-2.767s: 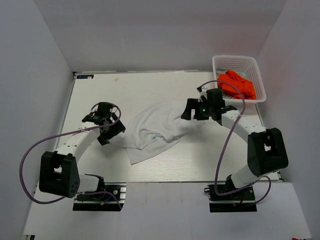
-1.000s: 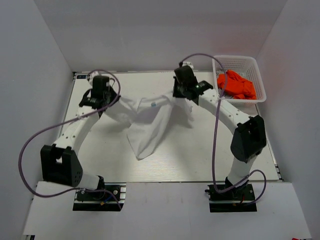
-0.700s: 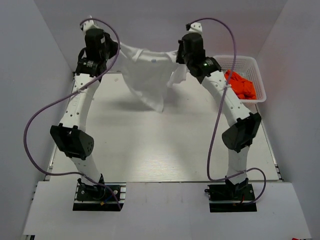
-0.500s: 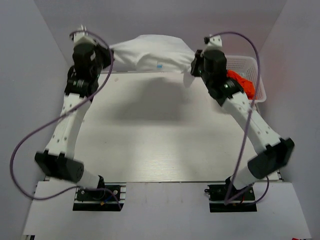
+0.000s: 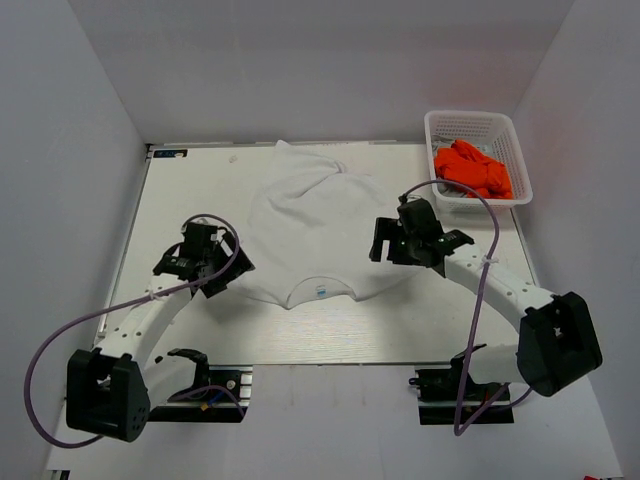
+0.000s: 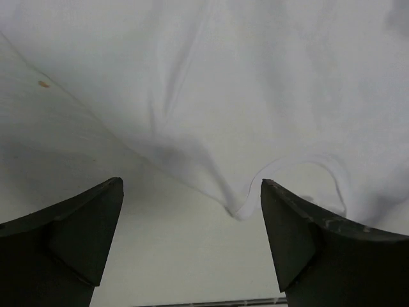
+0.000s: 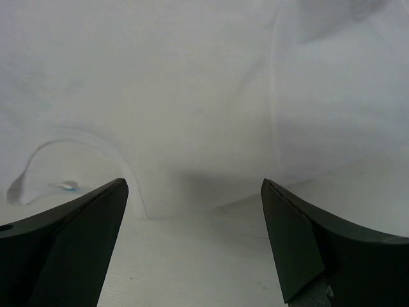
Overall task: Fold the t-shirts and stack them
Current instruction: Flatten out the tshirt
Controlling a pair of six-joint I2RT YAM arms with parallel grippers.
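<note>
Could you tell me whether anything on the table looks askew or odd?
The white t-shirt is not spread square: its far end bunches into a crumpled peak near the back edge of the table. Nothing else stands out.

Two arms: left arm (image 5: 140, 312), right arm (image 5: 500, 283). White links, black joint housings, black base plates (image 5: 195, 398). Lilac cable (image 5: 40, 350) looped per arm. Fingers (image 6: 70, 236) dark, wedge-shaped, possibly matte plastic, edges lightly scuffed.
</note>
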